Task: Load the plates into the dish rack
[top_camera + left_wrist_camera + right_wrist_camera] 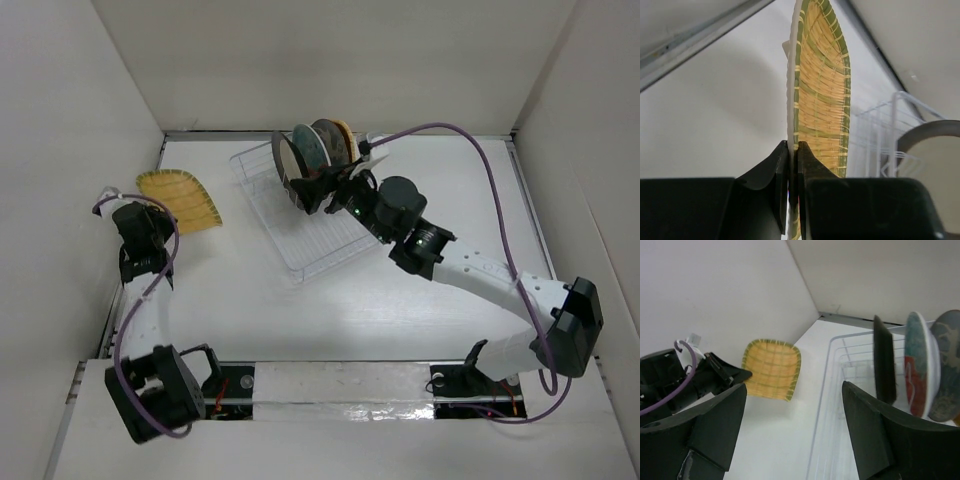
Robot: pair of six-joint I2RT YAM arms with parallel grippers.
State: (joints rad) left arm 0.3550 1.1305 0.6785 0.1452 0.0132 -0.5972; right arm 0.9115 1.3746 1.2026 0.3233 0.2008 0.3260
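The yellow ribbed plate [182, 198] is at the far left; my left gripper [150, 215] is shut on its near edge, and the left wrist view shows the jaws [792, 147] pinching the rim of the plate [820, 90]. The dish rack [315, 235] stands mid-table. At its far end several plates stand upright: brown-rimmed cream [287, 165], red-rimmed teal [919, 365], dark grey patterned [947, 360], and an orange edge [345, 135] behind. My right gripper [320, 188] is open and empty over the rack, just beside the cream plate; its fingers [715, 425] frame the rack's wires [837, 390].
White walls close in the table on the left, back and right. The yellow plate [771, 369] and the left gripper [722, 374] lie close to the left wall. A purple cable [480, 150] loops over the right arm.
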